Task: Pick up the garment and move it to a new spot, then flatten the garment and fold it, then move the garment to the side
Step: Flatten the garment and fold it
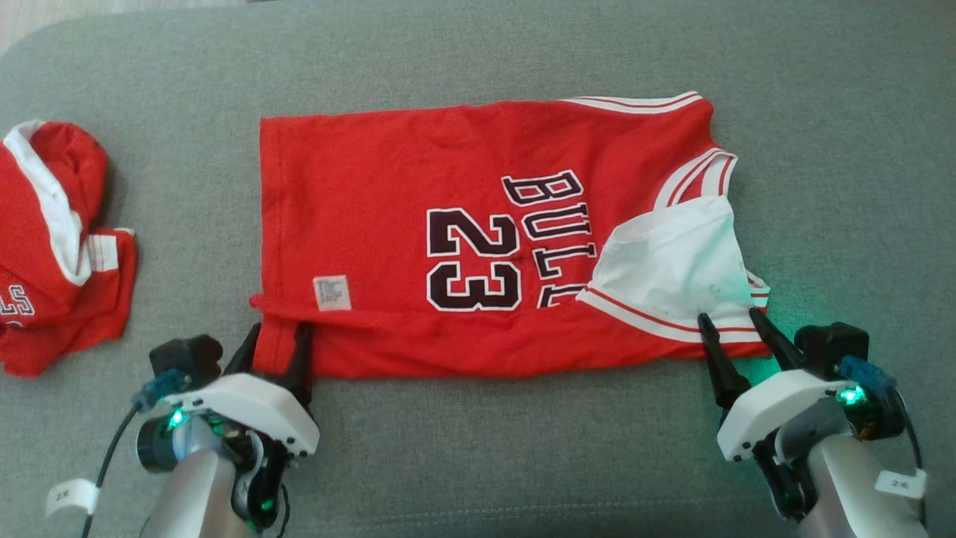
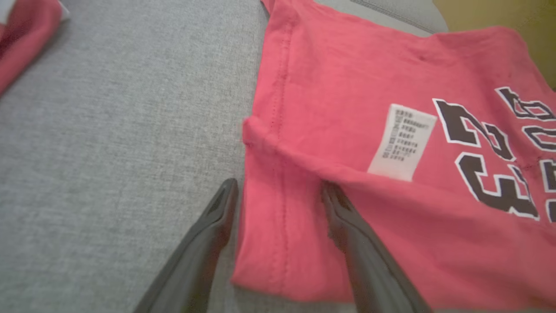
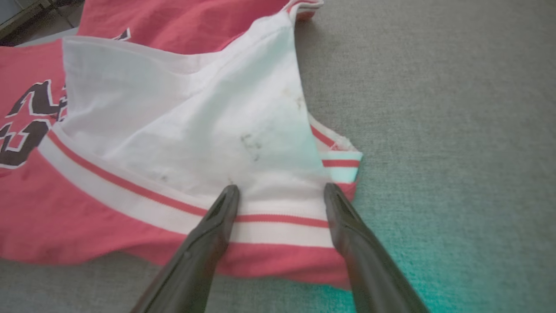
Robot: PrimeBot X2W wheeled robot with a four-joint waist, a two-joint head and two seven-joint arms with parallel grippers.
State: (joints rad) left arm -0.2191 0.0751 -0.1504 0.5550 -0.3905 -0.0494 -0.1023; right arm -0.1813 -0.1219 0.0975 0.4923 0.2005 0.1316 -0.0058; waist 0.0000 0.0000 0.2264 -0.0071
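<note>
Nearest me, the left tool (image 1: 279, 330) sits at the lower left with its two dark fingers apart. In the left wrist view the left tool (image 2: 279, 186) straddles the near hem corner of the jersey (image 2: 347, 65): one finger lies over bare gray cushion (image 2: 108, 130) just off the cloth edge, and the other is over the red fabric beside a raised crease. Nothing is clamped between them, and I cannot tell whether the tips press down.

At the lower right, the right tool (image 1: 728, 317) is spread apart as well. From its own wrist camera, the right tool (image 3: 281, 188) has both fingers over the striped trim (image 3: 278, 219) at the near shoulder corner, holding nothing.

The jersey (image 1: 388, 209) lies spread flat in the middle of the cushion (image 1: 478, 463), with the hem toward my left and the shoulders toward my right. Its black number (image 1: 472, 259) and lettering read sideways. A small white tag (image 1: 331, 292) sits near the hem, just beyond the left tool. At the shoulder end the white lining (image 1: 672, 258) is turned over onto the red front, just beyond the right tool.

A second red garment (image 1: 52, 246) lies crumpled at the far left of the cushion, well apart from the jersey.
</note>
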